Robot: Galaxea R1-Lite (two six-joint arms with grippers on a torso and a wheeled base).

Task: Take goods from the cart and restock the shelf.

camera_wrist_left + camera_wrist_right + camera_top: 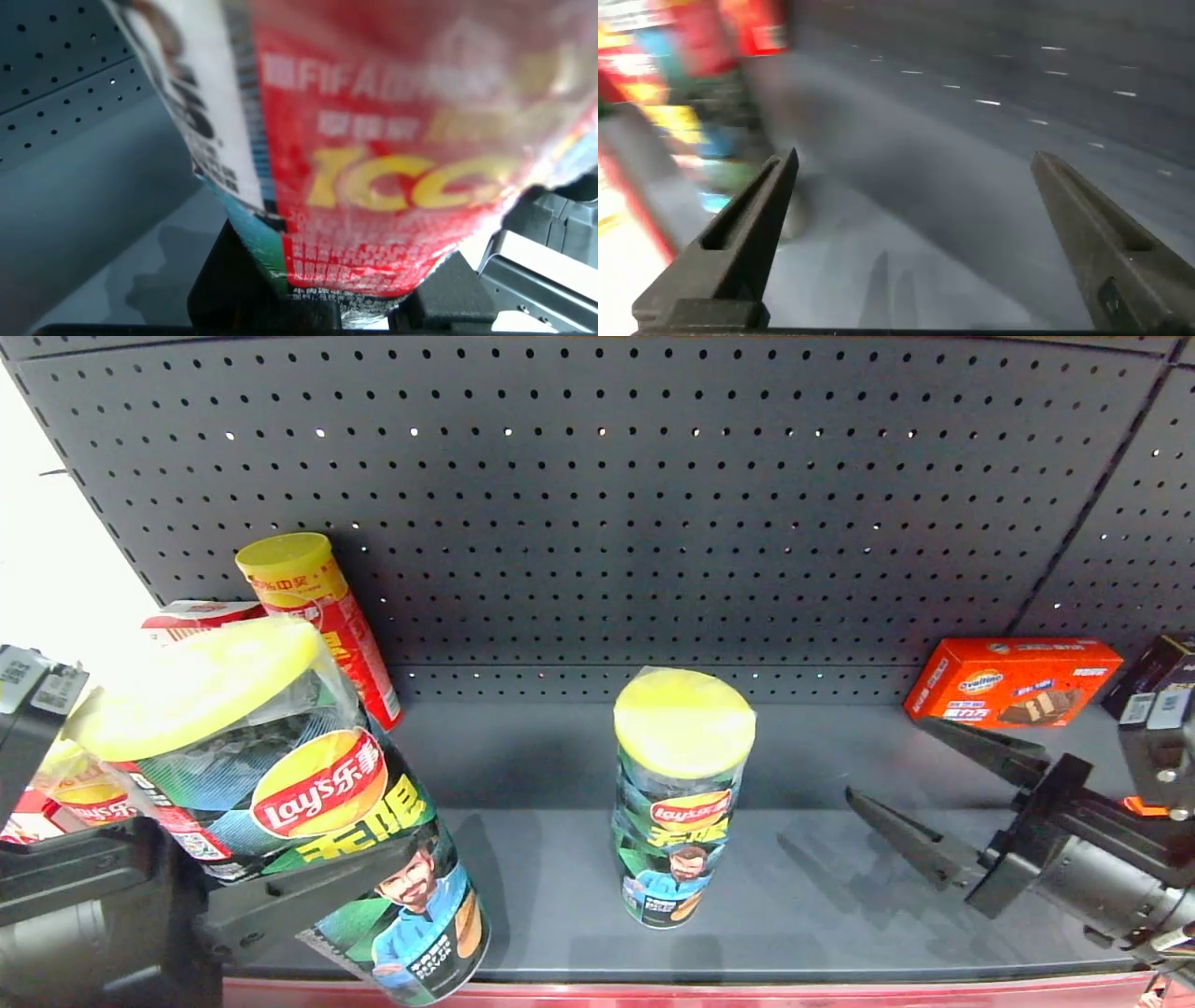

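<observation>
left pincer (308, 882) closed on tilted chip canister (308, 784), a film-wrapped cylinder with yellow plastic lid, held over shelf (560, 756) front-left | right pincer (885, 758) spread wide, tapered dark fingers, nothing gripped, above shelf's right part | second canister (680, 803) stood upright mid-shelf | slim red tube (322, 616) seen back-left by perforated metal panel (597, 523) | orange carton (1013, 677) laid back-right
</observation>
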